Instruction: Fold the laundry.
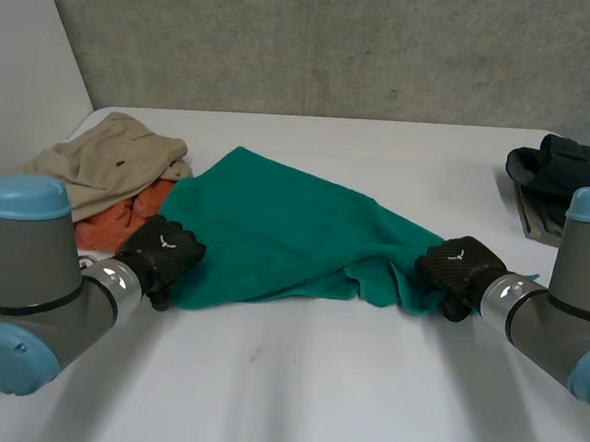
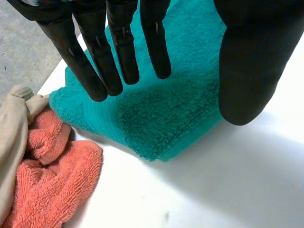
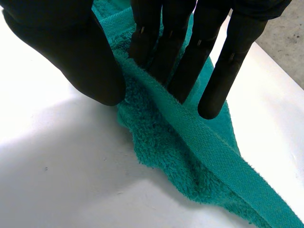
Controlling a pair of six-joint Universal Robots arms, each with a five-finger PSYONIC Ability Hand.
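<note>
A green towel (image 1: 284, 230) lies spread and rumpled across the middle of the white table. My left hand (image 1: 163, 251) hovers over its near left corner. In the left wrist view that hand (image 2: 123, 47) has straight fingers and the thumb apart above the folded corner of the towel (image 2: 166, 109), holding nothing. My right hand (image 1: 460, 269) is at the towel's right end. In the right wrist view the hand (image 3: 80, 57) pinches a bunched hem of the towel (image 3: 190, 156) between thumb and fingers, and the cloth trails down from the hand to the table.
A beige garment (image 1: 108, 160) and an orange towel (image 1: 114, 225) are heaped at the far left, right beside the green towel's left corner (image 2: 52, 180). A dark garment (image 1: 564, 167) lies at the back right. Bare table (image 1: 295, 381) stretches in front of both hands.
</note>
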